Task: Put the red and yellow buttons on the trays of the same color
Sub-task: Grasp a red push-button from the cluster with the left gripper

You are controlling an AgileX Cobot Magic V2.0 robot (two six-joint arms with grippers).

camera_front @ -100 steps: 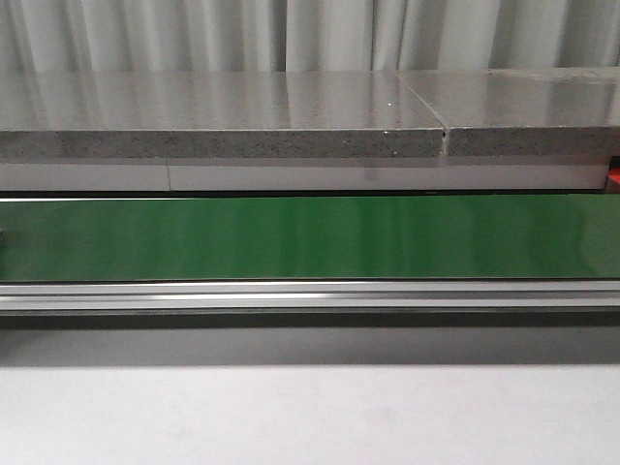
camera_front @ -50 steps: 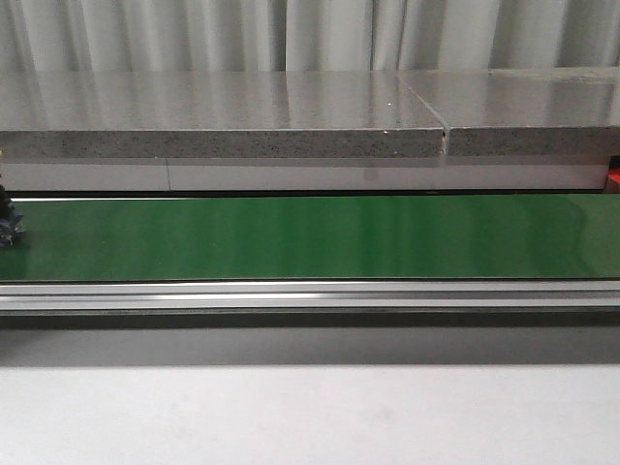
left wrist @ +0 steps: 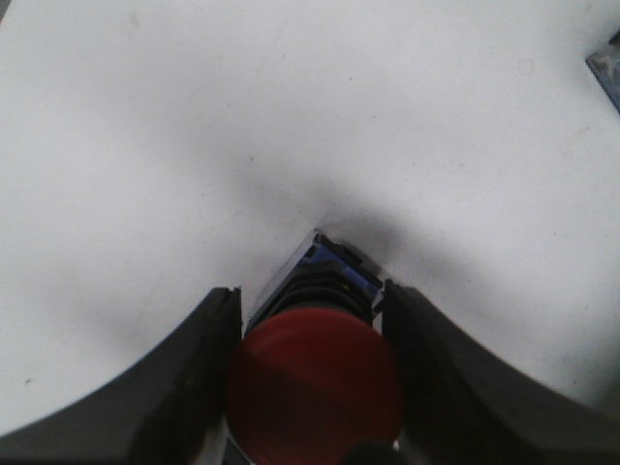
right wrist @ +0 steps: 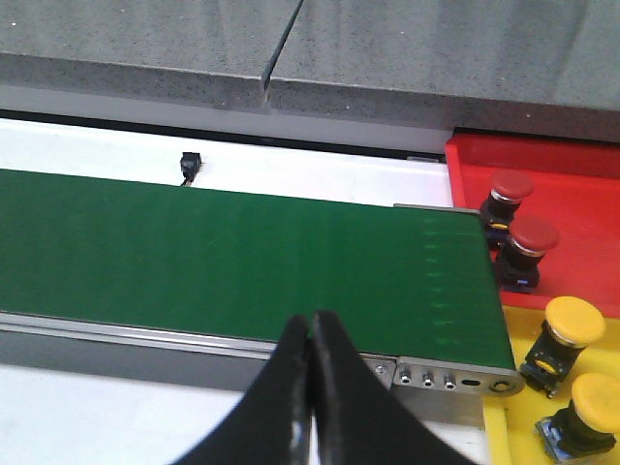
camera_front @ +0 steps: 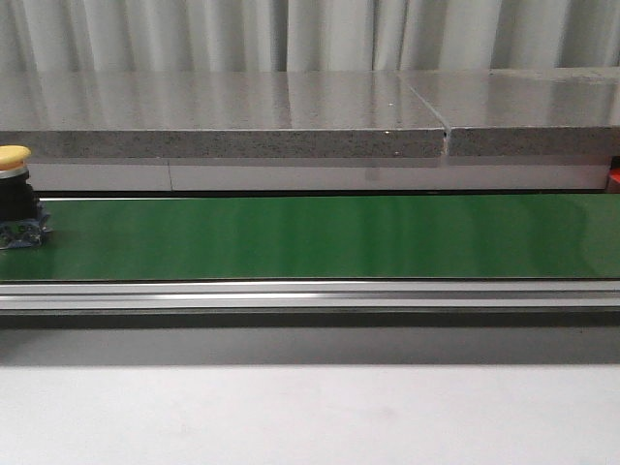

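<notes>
One yellow button (camera_front: 14, 194) has just ridden into my front view at the left end of the belt (camera_front: 320, 237); half a second ago only its dark base showed at that edge, and a second ago the belt was bare there. I read that as a fresh piece arriving, one that will need picking and moving to the yellow tray (right wrist: 504, 426).

My left gripper (left wrist: 312, 383) is closing around a red button (left wrist: 315, 387) that stands on plain white table (left wrist: 242, 126). That one belongs in the red tray (right wrist: 572, 184), which I can't see from this wrist.

My right gripper (right wrist: 311, 387) hangs near the belt's right end with fingertips together and nothing between them.

The count from the right wrist: two red buttons (right wrist: 511, 194) standing in the red tray, two yellow buttons (right wrist: 565, 334) in the yellow tray beside it. Add the red one at my left gripper and the yellow one on the belt: three of each in all, four sorted, two to go.
</notes>
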